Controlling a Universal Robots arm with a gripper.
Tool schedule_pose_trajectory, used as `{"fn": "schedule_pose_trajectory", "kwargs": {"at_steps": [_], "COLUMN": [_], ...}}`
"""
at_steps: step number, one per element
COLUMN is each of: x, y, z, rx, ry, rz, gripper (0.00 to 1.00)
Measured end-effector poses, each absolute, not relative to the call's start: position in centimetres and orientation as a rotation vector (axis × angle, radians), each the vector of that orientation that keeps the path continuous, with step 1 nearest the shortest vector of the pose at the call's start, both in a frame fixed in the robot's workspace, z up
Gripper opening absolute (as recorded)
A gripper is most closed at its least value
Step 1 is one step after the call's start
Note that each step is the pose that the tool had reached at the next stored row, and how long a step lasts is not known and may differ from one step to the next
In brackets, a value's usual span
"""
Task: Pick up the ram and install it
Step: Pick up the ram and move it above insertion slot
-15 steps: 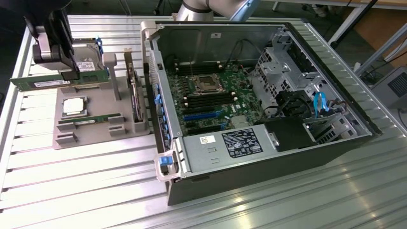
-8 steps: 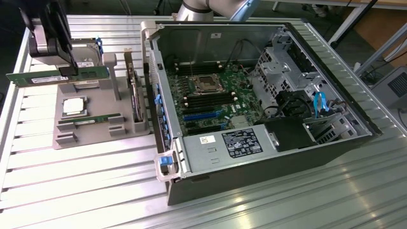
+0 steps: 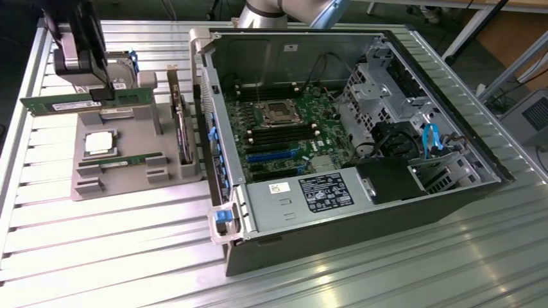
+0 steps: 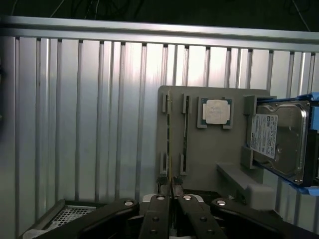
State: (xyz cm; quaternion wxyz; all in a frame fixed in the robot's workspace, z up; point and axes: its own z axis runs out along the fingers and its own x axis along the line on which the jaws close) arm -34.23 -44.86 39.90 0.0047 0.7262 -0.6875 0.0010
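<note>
Exterior view's left has the claw (image 3: 101, 96) closed on the top edge of the ram (image 3: 60, 104), held over the gray tray (image 3: 137, 144), and with so thin a pinch it could tilt or slip, or knock the wall of the computer case (image 3: 202, 77) to the right.

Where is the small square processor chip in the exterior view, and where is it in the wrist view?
Exterior view: the processor chip lies on the grey holder, at the exterior view's left of the open computer case.
Wrist view: the processor chip lies on the grey holder, between the ram stick standing in its slot and the hard drive.
Shared landmark: the grey holder.
</note>
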Motion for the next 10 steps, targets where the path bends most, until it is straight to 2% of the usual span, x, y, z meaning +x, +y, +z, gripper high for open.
{"fn": "schedule_pose_trajectory", "kwargs": {"at_steps": [10], "x": [-32.4], "y": [-44.9], "z": [39.9], "rx": [2.271], "ry": [-2.15], "rz": [-0.004], "gripper": [0.12]}}
